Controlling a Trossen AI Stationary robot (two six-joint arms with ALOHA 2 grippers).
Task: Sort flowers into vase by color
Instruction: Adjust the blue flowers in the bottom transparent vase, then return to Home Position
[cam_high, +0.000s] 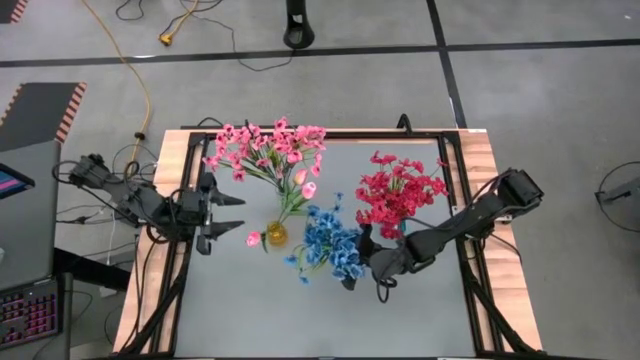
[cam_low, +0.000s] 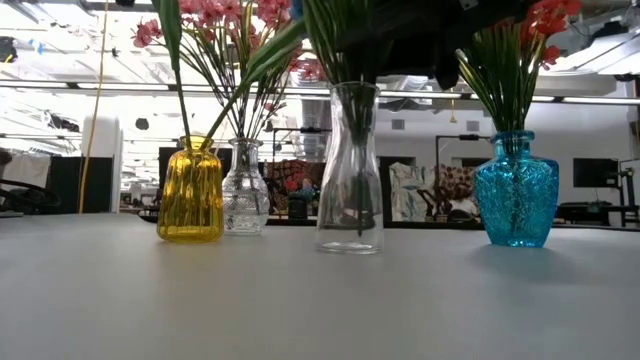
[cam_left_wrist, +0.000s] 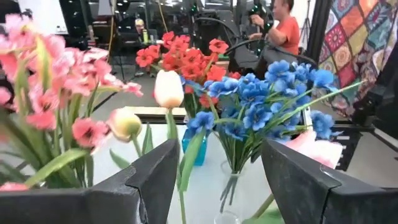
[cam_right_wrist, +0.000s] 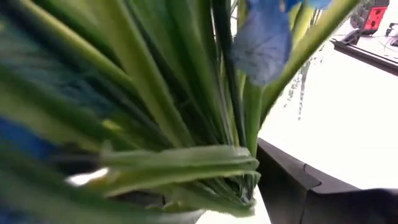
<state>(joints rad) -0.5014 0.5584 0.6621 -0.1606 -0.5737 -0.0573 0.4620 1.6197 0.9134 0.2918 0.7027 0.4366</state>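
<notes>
The left gripper (cam_high: 238, 214) waits at the table's 9 o'clock side, fingers spread and empty. At its 3 o'clock the yellow vase (cam_high: 276, 234) holds 3 pale tulip stems (cam_high: 303, 184). The blue flowers (cam_high: 333, 245) stand upright in the clear vase (cam_low: 350, 170) at centre. The right gripper (cam_high: 362, 270) sits at their 4 o'clock, nearer, touching the stems; whether it pinches them cannot be told.

A grey surface (cam_low: 320, 300) with wooden edges carries four vases in a rough row — a yellow vase (cam_low: 190, 190) at left, a small cut-glass vase (cam_low: 246, 190) just beside and behind it, a tall clear vase (cam_low: 350, 170) in the middle, nearer, and a blue vase (cam_low: 517, 190) at right.
</notes>
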